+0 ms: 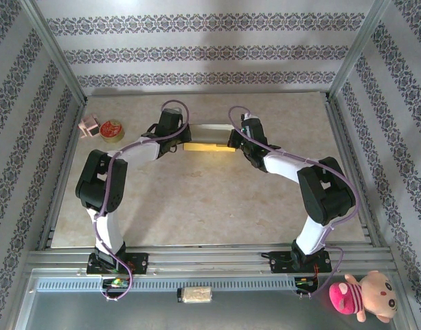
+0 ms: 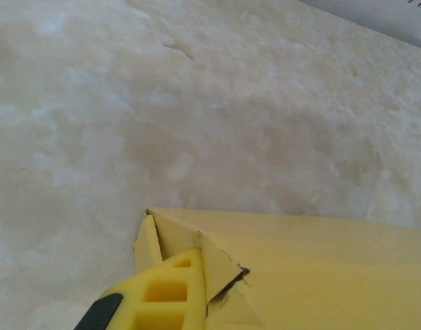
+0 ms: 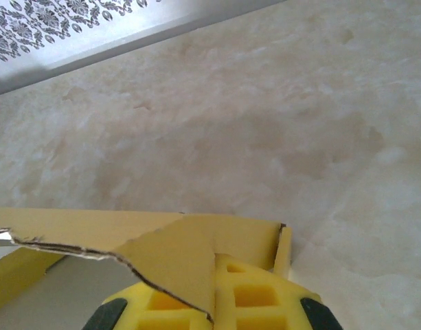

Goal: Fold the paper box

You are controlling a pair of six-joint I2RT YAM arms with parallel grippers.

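The paper box (image 1: 207,146) is open, its yellow walls raised, at the back middle of the table, with a pale flap (image 1: 211,128) standing behind it. My left gripper (image 1: 176,141) holds its left end and my right gripper (image 1: 235,140) its right end. In the left wrist view one yellow finger (image 2: 162,295) presses against a torn corner flap of the box (image 2: 320,268); the other finger is hidden under the cardboard. The right wrist view has both fingers (image 3: 265,295) closed together on a torn yellow flap (image 3: 176,258) at the box's end wall.
A small round red tin (image 1: 111,130) and a pink block (image 1: 89,126) sit at the far left of the table. A metal rail (image 3: 128,41) runs along the front edge. A pink plush toy (image 1: 365,294) lies off the table at the front right.
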